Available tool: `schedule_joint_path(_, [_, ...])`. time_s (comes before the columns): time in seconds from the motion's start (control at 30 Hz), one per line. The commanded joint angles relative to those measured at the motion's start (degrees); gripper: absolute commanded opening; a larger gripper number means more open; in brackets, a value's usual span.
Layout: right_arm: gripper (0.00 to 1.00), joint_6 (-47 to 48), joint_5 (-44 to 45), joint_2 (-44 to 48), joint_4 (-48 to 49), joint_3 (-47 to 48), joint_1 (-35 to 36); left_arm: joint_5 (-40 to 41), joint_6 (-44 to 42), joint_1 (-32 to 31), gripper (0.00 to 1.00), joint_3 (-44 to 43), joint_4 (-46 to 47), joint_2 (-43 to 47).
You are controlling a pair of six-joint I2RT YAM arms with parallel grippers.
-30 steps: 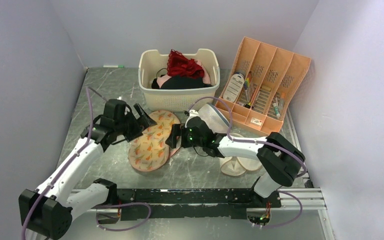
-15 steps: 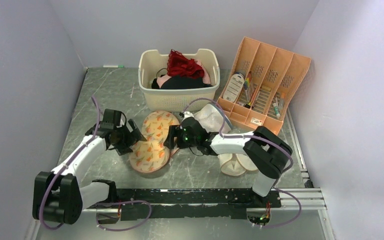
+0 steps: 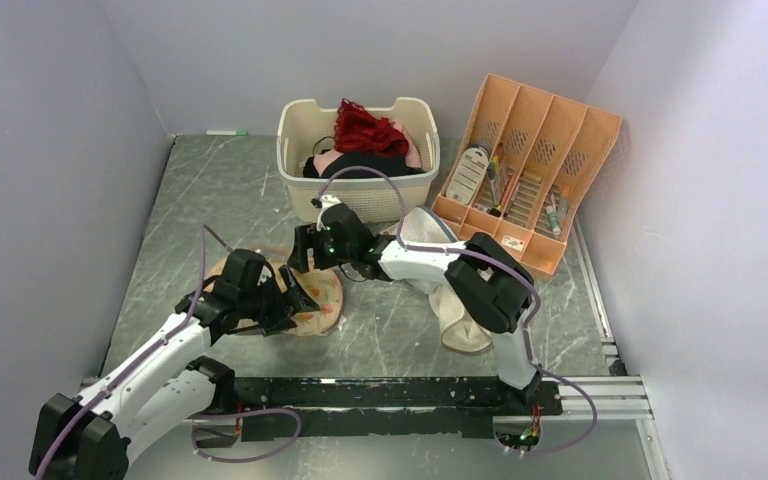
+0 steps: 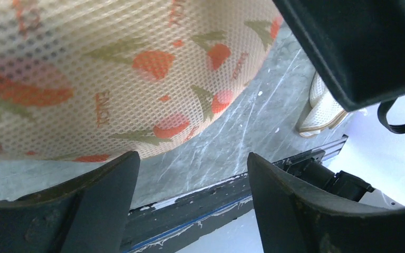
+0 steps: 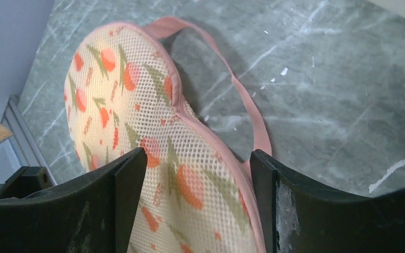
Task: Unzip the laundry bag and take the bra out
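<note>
From above, the laundry bag [image 3: 322, 300] lay flat on the table [image 3: 220, 190], left of centre and on the near side of the cream basket [image 3: 360, 205]. Both arms covered most of it. The left gripper [image 3: 295, 293] sat at its near-left side and the right gripper [image 3: 300, 250] over its far edge. This view showed both pairs of jaws open.

In the left wrist view, the left gripper [image 4: 190, 179] had its jaws apart with only bare table between them. The bag's printed mesh [image 4: 111, 68] filled the upper left, its rim just beyond the fingertips.

In the right wrist view, the right gripper [image 5: 195, 203] was also spread wide, its fingers [image 5: 121, 211] astride one lobe of the bag [image 5: 132, 105]. Whether they touched the cloth could not be told. A pink loop [image 5: 245, 103] trailed off the pink edging onto the table at the right.

The bra showed in no view and was presumably zipped inside. No zip pull could be made out.

The bag looked light, soft and floppy, so it would likely bunch and slide on the smooth table under a one-sided pull. One gripper should probably pinch the stiffer edging or the loop as an anchor while the other took the zip tab.
</note>
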State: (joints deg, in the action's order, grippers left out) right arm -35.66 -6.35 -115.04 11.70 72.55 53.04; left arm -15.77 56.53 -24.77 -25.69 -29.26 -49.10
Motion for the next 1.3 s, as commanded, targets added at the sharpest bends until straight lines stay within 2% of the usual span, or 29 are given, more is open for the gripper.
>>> schedule_joint_path(0.0, [0.73,5.6,-0.8,3.0,-4.1,1.4,-1.4,0.5,2.0,-1.2,0.88,-3.0,1.8,-0.1])
schedule_joint_path(0.23, [0.82,13.0,-0.9,16.6,-7.4,-8.3,-3.9,3.6,-1.2,-1.5,0.93,-8.1,3.2,-0.5])
schedule_joint_path(0.4, [0.82,12.7,-0.6,21.2,-9.4,-16.5,-4.0,3.7,-5.9,-1.5,0.95,-14.2,4.0,-2.0])
schedule_joint_path(0.57, [0.87,13.5,8.2,25.1,-10.1,-23.1,-5.1,2.8,-13.4,-1.6,1.00,-20.1,-0.5,-8.0])
schedule_joint_path(0.73, [0.88,14.8,12.5,28.7,-12.6,-25.6,-8.3,2.0,-17.1,-2.3,0.99,-22.4,-1.3,-10.4])
schedule_joint_path(0.83, [0.89,15.0,7.2,30.0,-13.1,-25.8,-8.1,1.1,-19.9,-2.4,1.00,-23.4,-0.1,-10.9])
schedule_joint_path(0.97, [0.89,9.7,-4.1,30.0,-6.8,-27.8,-4.7,1.9,-25.9,-2.4,1.00,-26.0,2.2,-9.5])
schedule_joint_path(1.13, [0.87,0.1,-6.6,27.0,3.9,-31.1,-0.4,6.1,-27.0,-2.4,1.00,-24.9,4.2,-3.0])
schedule_joint_path(1.27, [0.81,-7.2,-6.0,22.4,10.1,-32.5,3.2,5.5,-21.8,-2.4,1.00,-18.7,4.7,5.8])
